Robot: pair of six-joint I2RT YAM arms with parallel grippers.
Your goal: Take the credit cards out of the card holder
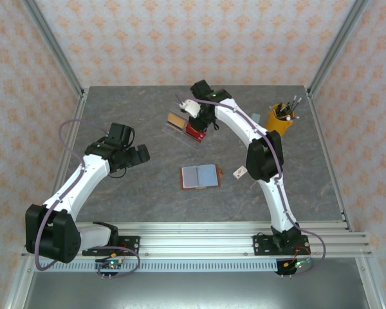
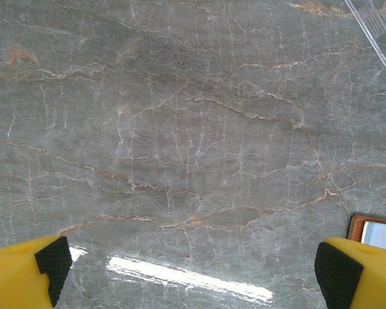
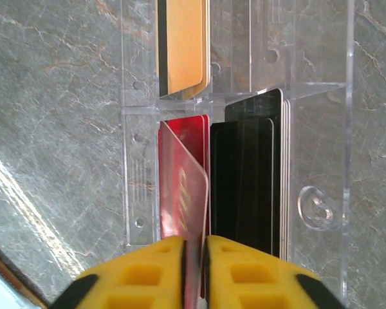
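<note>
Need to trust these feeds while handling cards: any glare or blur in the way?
Left wrist: bright glare streak on the table near the bottom edge, otherwise sharp. Right wrist: clear tray walls glint, print on the red card looks soft. Top external: even light, faint shadows.

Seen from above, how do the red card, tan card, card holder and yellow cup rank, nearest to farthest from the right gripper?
1. Red card, between the right gripper's fingers.
2. Tan card, just left of it.
3. Card holder, open, toward the arm bases.
4. Yellow cup, far right.
</note>
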